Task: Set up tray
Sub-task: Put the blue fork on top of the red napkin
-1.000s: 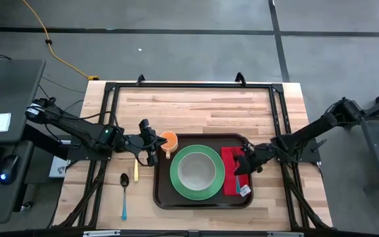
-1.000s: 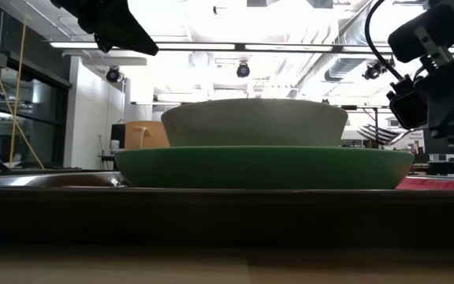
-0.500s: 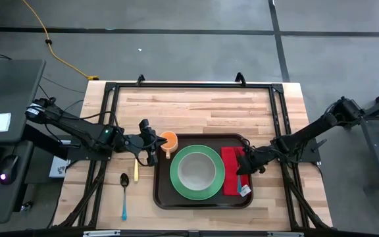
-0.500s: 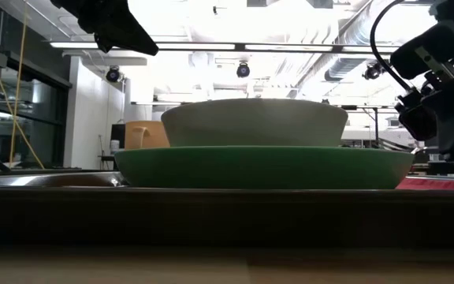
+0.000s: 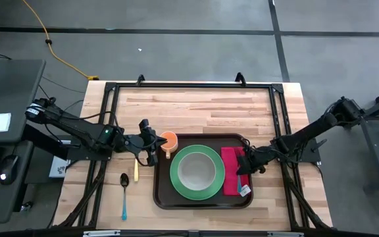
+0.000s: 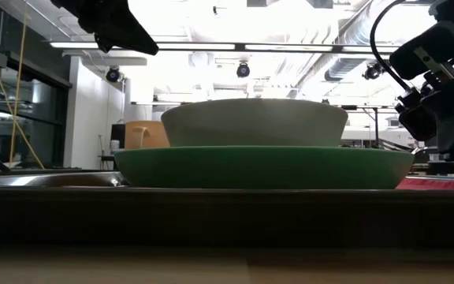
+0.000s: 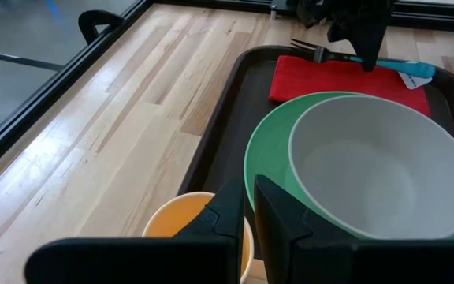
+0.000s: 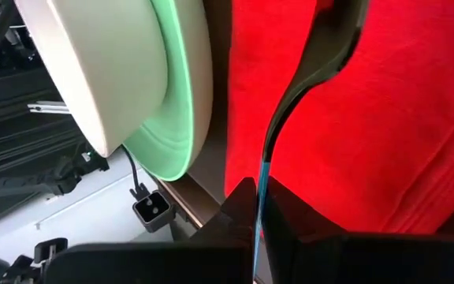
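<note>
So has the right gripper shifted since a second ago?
Yes. In the high view the right gripper has not visibly moved; the low view shows it further right, still holding the fork.

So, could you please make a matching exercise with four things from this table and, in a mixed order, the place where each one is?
Things:
1. white bowl
2. red napkin
3. orange cup
4. spoon

Places:
a. on the bare wood, left of the tray
b. on the green plate
c. on the tray, right of the plate
d. at the tray's back left corner, below the left gripper

Pairs: 1-b, 2-c, 3-d, 4-a
</note>
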Available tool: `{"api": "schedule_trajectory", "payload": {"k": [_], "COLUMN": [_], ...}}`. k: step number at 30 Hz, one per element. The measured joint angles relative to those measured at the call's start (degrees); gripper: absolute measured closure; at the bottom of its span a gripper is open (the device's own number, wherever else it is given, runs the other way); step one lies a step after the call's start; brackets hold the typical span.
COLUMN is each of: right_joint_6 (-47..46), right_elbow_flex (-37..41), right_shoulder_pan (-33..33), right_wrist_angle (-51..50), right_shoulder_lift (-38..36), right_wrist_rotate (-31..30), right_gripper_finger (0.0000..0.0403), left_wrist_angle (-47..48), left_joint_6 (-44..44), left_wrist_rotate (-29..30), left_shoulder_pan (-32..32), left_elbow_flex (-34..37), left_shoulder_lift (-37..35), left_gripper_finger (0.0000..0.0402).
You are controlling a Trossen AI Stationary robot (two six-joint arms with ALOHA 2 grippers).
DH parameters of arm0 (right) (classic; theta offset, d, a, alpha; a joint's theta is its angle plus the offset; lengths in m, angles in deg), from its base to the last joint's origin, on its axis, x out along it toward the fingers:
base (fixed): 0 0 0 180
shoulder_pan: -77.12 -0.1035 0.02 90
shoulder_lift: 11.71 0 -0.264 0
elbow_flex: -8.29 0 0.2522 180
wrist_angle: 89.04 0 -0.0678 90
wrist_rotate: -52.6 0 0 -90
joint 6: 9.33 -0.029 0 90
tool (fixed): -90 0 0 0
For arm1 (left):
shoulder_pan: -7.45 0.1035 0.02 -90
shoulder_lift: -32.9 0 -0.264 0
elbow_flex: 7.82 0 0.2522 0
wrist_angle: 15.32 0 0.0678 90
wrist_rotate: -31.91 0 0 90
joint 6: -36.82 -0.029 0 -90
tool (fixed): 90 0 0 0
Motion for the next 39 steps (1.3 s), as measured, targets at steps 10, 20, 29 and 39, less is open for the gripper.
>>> {"api": "schedule_trajectory", "payload": {"k": [10, 20, 29, 39], "right_joint_6": [2.28, 2.34, 1.29, 1.29], "right_elbow_flex": [0.0, 0.0, -0.04, -0.04], "right_shoulder_pan": [0.01, 0.01, 0.01, 0.5], "right_wrist_angle": [-0.49, 2.04, 9.44, 9.81], "right_shoulder_lift": [0.0, 3.52, 10.76, 10.8], "right_wrist_rotate": [-3.08, -1.39, 1.92, -0.04], "right_gripper_finger": [0.0403, 0.0403, 0.0403, 0.0402], "left_wrist_angle": [-0.2, -0.28, -0.3, -0.31], "left_joint_6": [0.0, 0.0, 0.0, 0.0], "left_wrist_rotate": [0.0, 0.01, 0.02, -0.33], "left_shoulder_pan": [0.0, 0.0, 0.0, 0.0], "left_elbow_flex": [0.0, 0.0, 0.0, 0.0], "left_shoulder_lift": [-0.01, 0.0, 0.0, 0.0], "left_gripper_finger": [0.0339, 0.0339, 0.0339, 0.0339]}}
